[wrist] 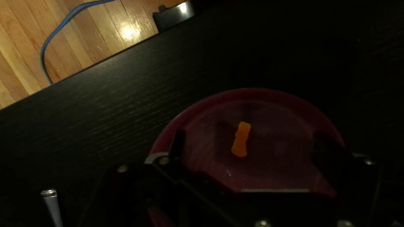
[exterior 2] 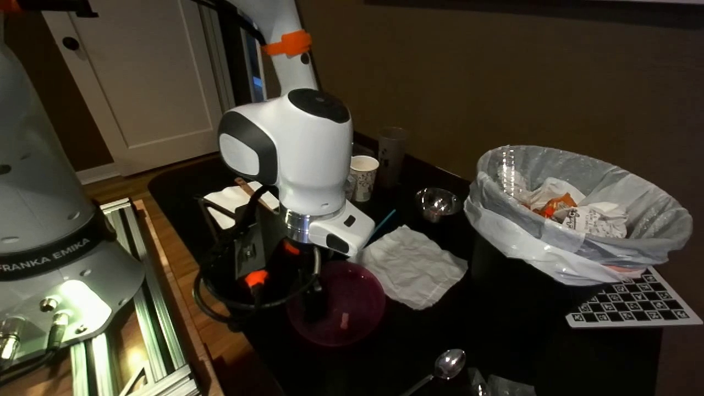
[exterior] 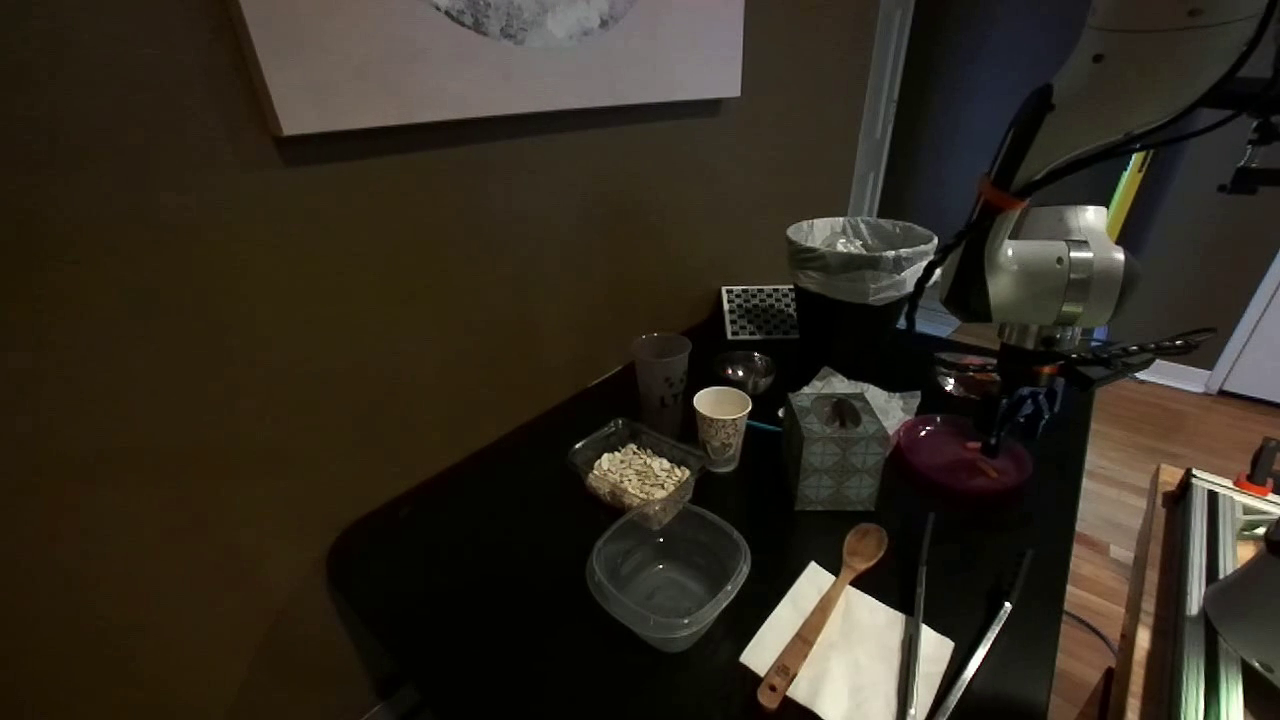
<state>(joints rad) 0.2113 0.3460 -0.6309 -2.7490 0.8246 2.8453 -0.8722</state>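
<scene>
Spread gripper (wrist: 249,143) over an orange piece (wrist: 241,140)

My 2 jaws stand wide apart and empty; the gummy-like orange piece lies on a magenta plate (wrist: 252,94), between them in the wrist view. Pressing too low could tip the plate; off-centre contact could flick the piece away. The black, wood-grained desk (wrist: 94,104) stands beside a brown wall (exterior: 350,300) in dim light, floorboards (wrist: 94,28) past its edge.

Lined bin (exterior: 862,285) near a brown wall (exterior: 450,250)
A wooden spoon (exterior: 823,616) lies across a white napkin (exterior: 860,642); a clear tub (exterior: 670,580) stands beside a container (exterior: 666,443) of pale flakes (exterior: 638,473), perhaps oats in this dimness, a paper cup (exterior: 722,438) just beyond.
</scene>
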